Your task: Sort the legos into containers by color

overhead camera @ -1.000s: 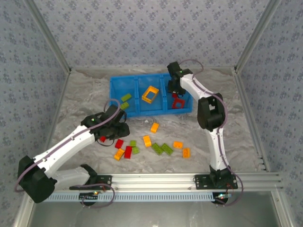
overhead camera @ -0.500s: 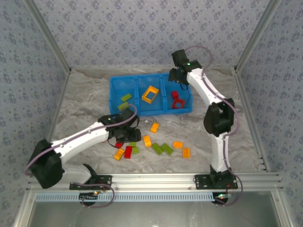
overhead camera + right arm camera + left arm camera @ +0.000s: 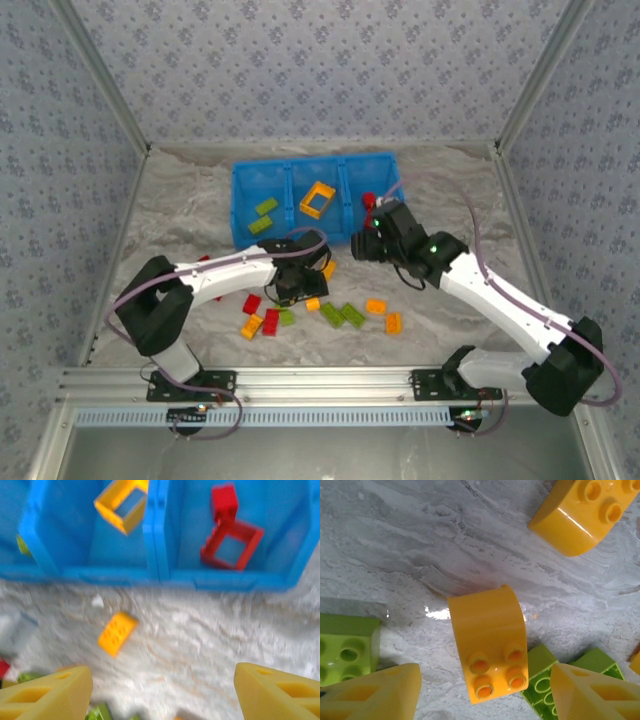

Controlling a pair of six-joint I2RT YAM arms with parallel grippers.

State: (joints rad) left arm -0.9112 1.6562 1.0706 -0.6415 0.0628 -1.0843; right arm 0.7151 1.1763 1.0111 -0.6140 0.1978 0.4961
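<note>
Legos point(image 3: 350, 315) are mostly loose on the grey bench point(image 3: 180, 220), a scatter of red, orange and lime just in front of the blue bin point(image 3: 238, 200). Left hand point(image 3: 485, 692) is down low over an orange brick point(image 3: 490, 645). Its fingers point(image 3: 370, 695) are spread apart with the brick between them and a gap on both sides, so it's not gripping it as far as I can see. A second orange brick point(image 3: 582, 510) is cut off at the top right of that wrist view. A lime brick point(image 3: 345, 650) is chopped by the left edge, and more lime ones point(image 3: 545, 677) are half tucked behind the orange brick and a fingertip.

Right hand point(image 3: 162, 692) hangs just in front of the bin, fingers apart, nothing between them. Its wrist view is really blurry, but you can make out a red frame point(image 3: 232, 542) and a red block point(image 3: 224, 500) in the right compartment. The orange frame point(image 3: 122, 502) is in the middle one, clipped at the top. From above, the right arm point(image 3: 490, 295) covers only the front part of the red compartment, and two lime bricks point(image 3: 265, 207) sit in the left one.
</note>
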